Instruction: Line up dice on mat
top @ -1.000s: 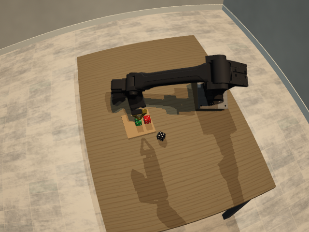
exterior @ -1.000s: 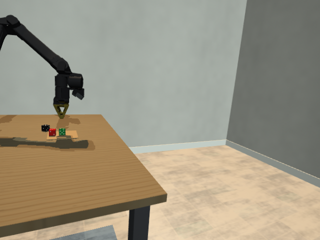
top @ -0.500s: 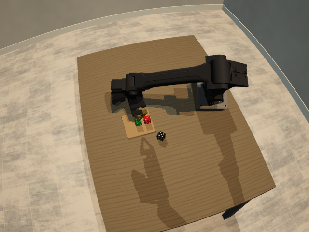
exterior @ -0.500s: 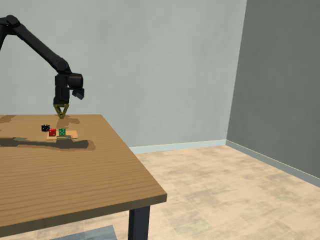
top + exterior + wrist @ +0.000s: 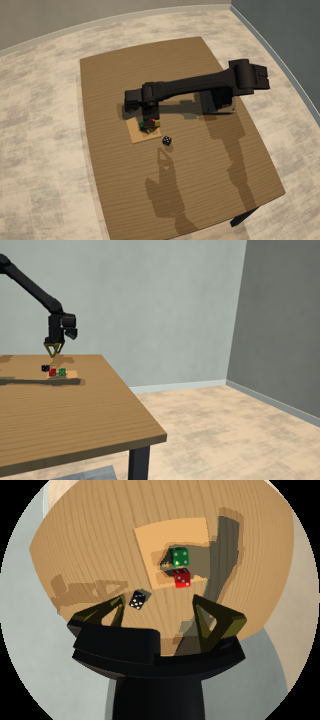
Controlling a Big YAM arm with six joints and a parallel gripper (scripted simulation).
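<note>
Up above the mat (image 5: 73, 374) the end effector (image 5: 54, 350) hangs wide open and empty, so grabbing the off-mat black die (image 5: 45, 367) could easily bump the red die (image 5: 52, 372) beside it.

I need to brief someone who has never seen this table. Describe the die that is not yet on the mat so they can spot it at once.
On the wooden table, find the tan mat under the open gripper. The black die sits just off the mat's edge on bare wood; unlike the red die and green die, it lies off the mat.
</note>
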